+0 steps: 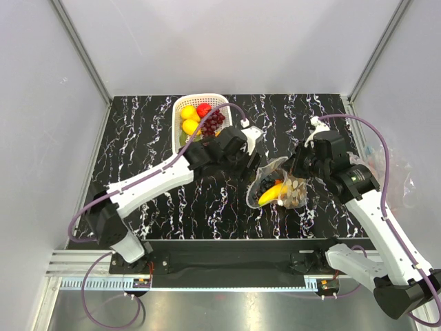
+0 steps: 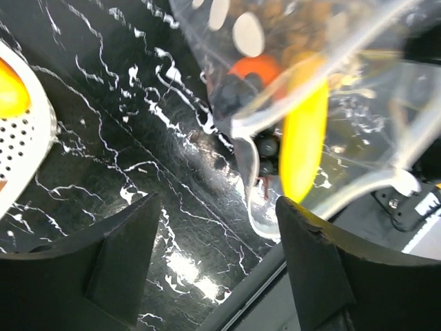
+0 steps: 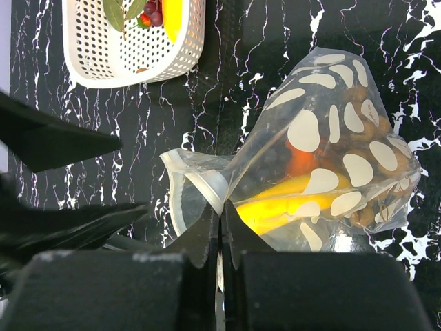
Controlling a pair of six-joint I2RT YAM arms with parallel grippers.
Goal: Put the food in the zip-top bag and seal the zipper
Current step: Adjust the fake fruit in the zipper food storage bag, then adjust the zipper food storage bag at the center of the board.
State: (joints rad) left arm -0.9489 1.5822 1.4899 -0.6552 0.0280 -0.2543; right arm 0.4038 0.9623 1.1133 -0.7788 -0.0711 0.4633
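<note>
Two arms share this step, which I judge to be mid-loading. The clear plastic zip-top bag printed with white ovals (image 3: pixel 324 138) lies on the black, white-veined table (image 1: pixel 138 138), right of centre. It holds a yellow toy banana (image 3: pixel 282 203), a small orange toy fruit (image 3: pixel 300 162), a tan bunch of toy grapes (image 1: pixel 296 194) and a dark bluish bunch (image 2: pixel 238 96).

Two glossy yellow lemons (image 1: pixel 189 118), a red strawberry (image 1: pixel 204 109) and dark purple grapes (image 1: pixel 212 123) sit in the white perforated plastic basket (image 1: pixel 175 114) at the far side of the table.

The right gripper (image 3: pixel 220 217) is pressed together on the rim of the bag's mouth. The left gripper (image 2: pixel 217 207) is spread and empty, just beside that mouth.

To do this well, the right arm should hold the rim up so the mouth gapes. The left arm should rise clear of the film before swinging to the basket, or it may drag the bag. The fruits look slick and rounded, so it should close across the middle of the topmost one.

The left wrist view shows the bare gap between its own fingers, which the top view hides under the wrist. The right wrist view alone shows the pinch on the rim. Only the top view shows the whole basket; the right wrist view crops it and the left shows just a corner of it.
</note>
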